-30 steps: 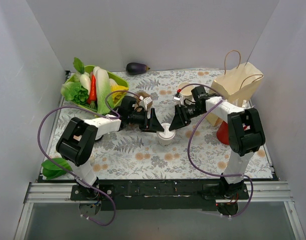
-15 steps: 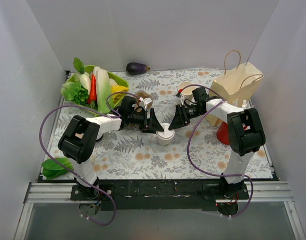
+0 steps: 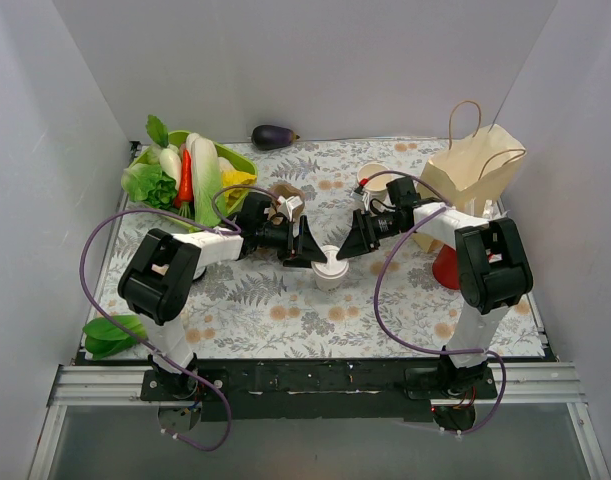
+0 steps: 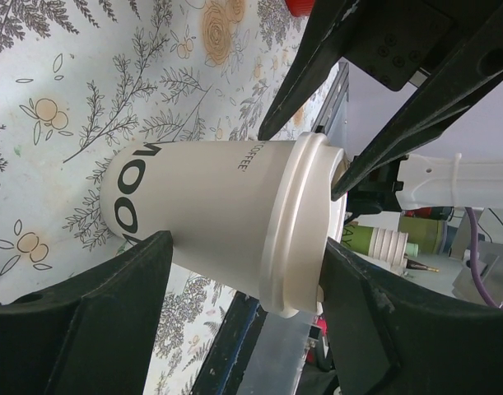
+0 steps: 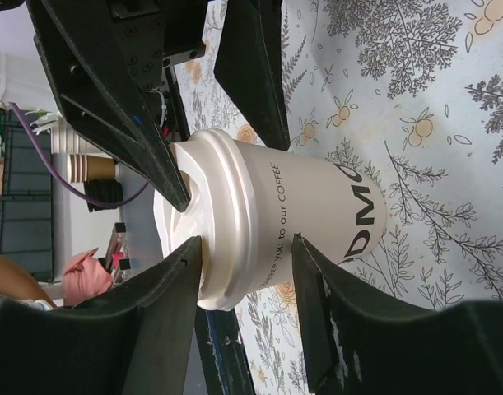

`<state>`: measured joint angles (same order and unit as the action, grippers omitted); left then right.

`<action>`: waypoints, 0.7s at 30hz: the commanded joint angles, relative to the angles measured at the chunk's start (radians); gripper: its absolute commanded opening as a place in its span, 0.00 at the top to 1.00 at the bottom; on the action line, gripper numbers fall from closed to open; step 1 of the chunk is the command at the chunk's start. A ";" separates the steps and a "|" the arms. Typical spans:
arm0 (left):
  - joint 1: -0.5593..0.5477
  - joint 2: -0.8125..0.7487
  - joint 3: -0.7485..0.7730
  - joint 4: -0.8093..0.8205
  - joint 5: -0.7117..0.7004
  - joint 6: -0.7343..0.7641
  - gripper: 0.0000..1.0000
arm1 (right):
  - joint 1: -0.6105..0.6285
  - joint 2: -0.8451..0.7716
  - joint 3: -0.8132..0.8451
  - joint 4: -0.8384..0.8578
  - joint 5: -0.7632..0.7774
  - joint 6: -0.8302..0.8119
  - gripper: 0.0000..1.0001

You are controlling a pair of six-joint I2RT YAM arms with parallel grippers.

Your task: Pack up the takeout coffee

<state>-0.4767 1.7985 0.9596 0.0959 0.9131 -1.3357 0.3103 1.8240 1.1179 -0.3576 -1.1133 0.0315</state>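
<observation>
The takeout coffee (image 3: 331,268) stands upright on the floral mat, a cream-white cup with dark print and a white lid. It also shows in the left wrist view (image 4: 210,214) and the right wrist view (image 5: 292,214). My left gripper (image 3: 313,250) comes in from the left, turned on its side and open (image 4: 247,247). One finger is by the lid top, the other low along the cup wall. My right gripper (image 3: 351,244) comes in from the right. One finger is at the lid top, the other at mid-wall. Only the right gripper clamps the cup.
A brown paper bag (image 3: 475,175) stands open at the back right, with a lidless cream cup (image 3: 373,180) beside it. A red cup (image 3: 447,265) stands behind the right arm. A green tray of vegetables (image 3: 190,175), an eggplant (image 3: 274,135) and a loose leaf (image 3: 110,335) lie to the left.
The right arm's wrist has shifted slightly away from the cup. The left arm and the cup have stayed where they were.
</observation>
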 commanded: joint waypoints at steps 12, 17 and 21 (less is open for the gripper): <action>0.016 0.035 -0.076 -0.005 -0.149 0.018 0.32 | 0.004 0.047 -0.093 -0.130 0.165 0.090 0.47; 0.016 0.013 -0.073 0.027 -0.115 0.030 0.33 | 0.006 0.023 -0.056 -0.135 0.156 0.053 0.46; 0.015 -0.040 -0.062 0.096 -0.013 0.038 0.30 | 0.006 -0.006 0.008 -0.133 0.090 0.021 0.38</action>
<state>-0.4732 1.8011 0.9222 0.1776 0.9302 -1.3556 0.3031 1.8256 1.1019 -0.3962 -1.0889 0.1375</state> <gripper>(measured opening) 0.688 0.601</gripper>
